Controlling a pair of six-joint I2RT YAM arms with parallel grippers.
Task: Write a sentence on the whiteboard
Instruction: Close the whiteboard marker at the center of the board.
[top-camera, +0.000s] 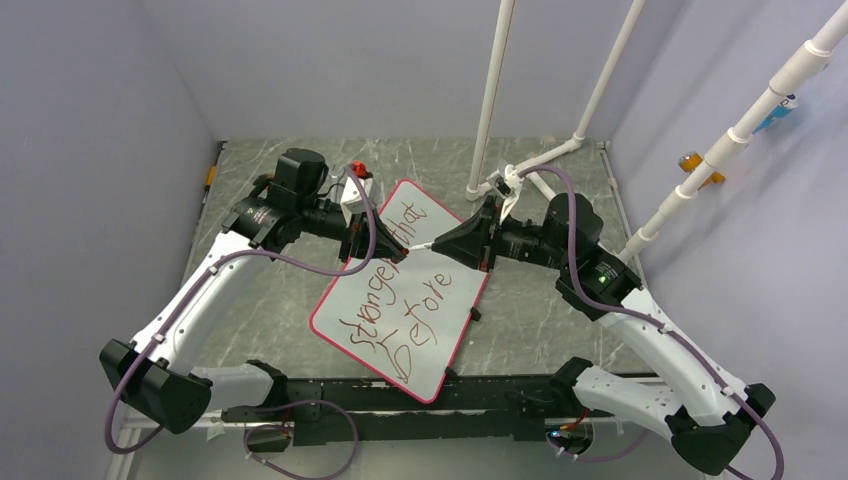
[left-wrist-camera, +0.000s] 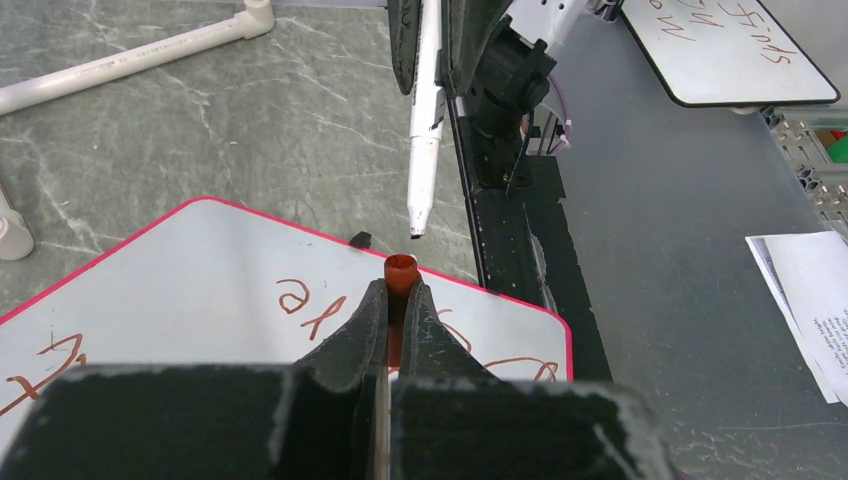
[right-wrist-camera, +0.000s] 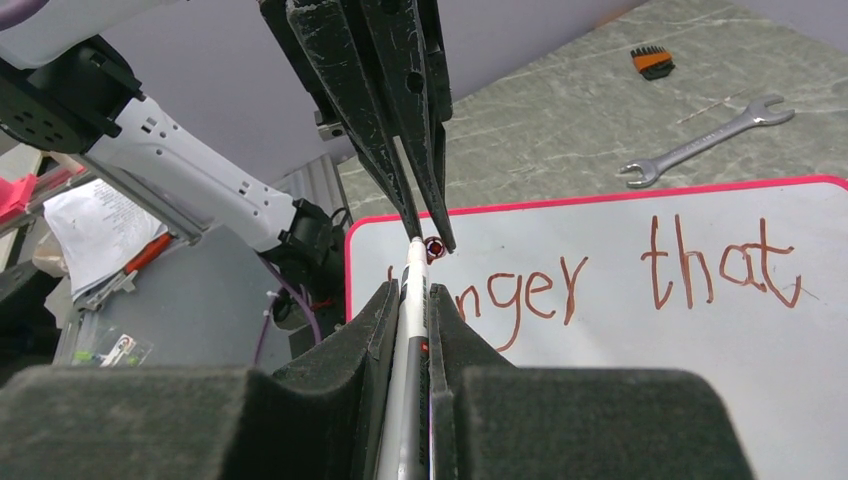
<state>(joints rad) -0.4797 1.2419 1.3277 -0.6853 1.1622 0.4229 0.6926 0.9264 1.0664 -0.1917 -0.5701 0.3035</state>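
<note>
Left wrist view: the left gripper (left-wrist-camera: 400, 292), clamped shut on the red cap (left-wrist-camera: 400, 268), faces the marker (left-wrist-camera: 424, 150) pinched in the right gripper (right-wrist-camera: 409, 302) just ahead, whiteboard (left-wrist-camera: 180, 280) and finished sentence (right-wrist-camera: 720, 270) below both, so recapping likely needs the tip aligned squarely.

Bright, even light is falling from above the whiteboard (top-camera: 460, 275), which is giving off a mild sheen. Soft shadows are lying on the table (top-camera: 280, 330) beside the whiteboard. The near padding of the left tool (left-wrist-camera: 400, 285) and right tool (right-wrist-camera: 412, 290) is blurring in both wrist views.
</note>
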